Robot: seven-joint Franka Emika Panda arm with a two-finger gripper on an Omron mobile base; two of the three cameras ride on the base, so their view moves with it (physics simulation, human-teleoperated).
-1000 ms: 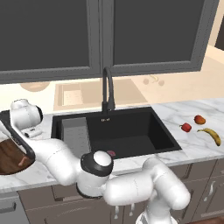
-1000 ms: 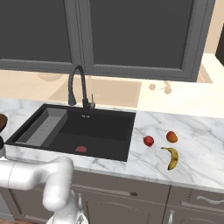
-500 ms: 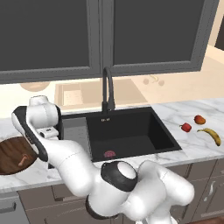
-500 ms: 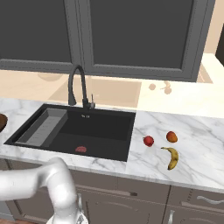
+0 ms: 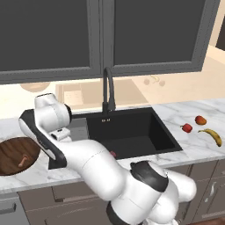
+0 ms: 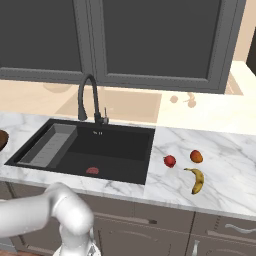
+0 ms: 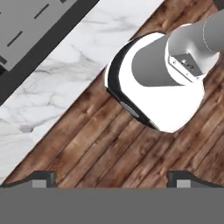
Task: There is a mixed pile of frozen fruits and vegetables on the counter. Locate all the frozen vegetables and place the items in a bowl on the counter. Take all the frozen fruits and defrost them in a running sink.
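Left base view: white arm bends up and over to the left side of the counter [image 5: 193, 145], marble w/ grey veins. Wooden bowl [image 5: 11, 151] sits at far left on the counter, partly behind the arm; tan-brown stick piece [image 5: 22, 161] lies inside it. Black sink [image 5: 132, 132] in the middle, gooseneck faucet [image 5: 107, 88] at its far edge, red-ringed drain [image 5: 113, 154] just peeking by the arm. Right of sink, well apart from the bowl: red chunk [image 5: 186, 128], orange-red fruit [image 5: 200, 120] just beyond it to the right, banana [image 5: 211, 136] nearer the front edge. All three on the counter, none touching.

Right base view: sink [image 6: 100, 150] left of centre w/ grey ribbed tray [image 6: 47, 146] at its left end, drain [image 6: 92, 170] on the near floor, faucet [image 6: 89, 97] behind. Red chunk [image 6: 169, 161] just right of the sink rim, orange-red fruit [image 6: 196, 156] beside it further right, banana [image 6: 196, 180] nearer the front edge. Sliver of bowl [image 6: 2, 139] at the left frame edge. Dark upper cabinets [image 6: 150, 40] above.

Hand view: pincer [image 7: 111, 179] tips stand wide apart at the bottom corners, nothing between them, no grip. Cam looks onto wood-plank floor [image 7: 87, 144], with a strip of counter [image 7: 65, 74] edge across the upper left.
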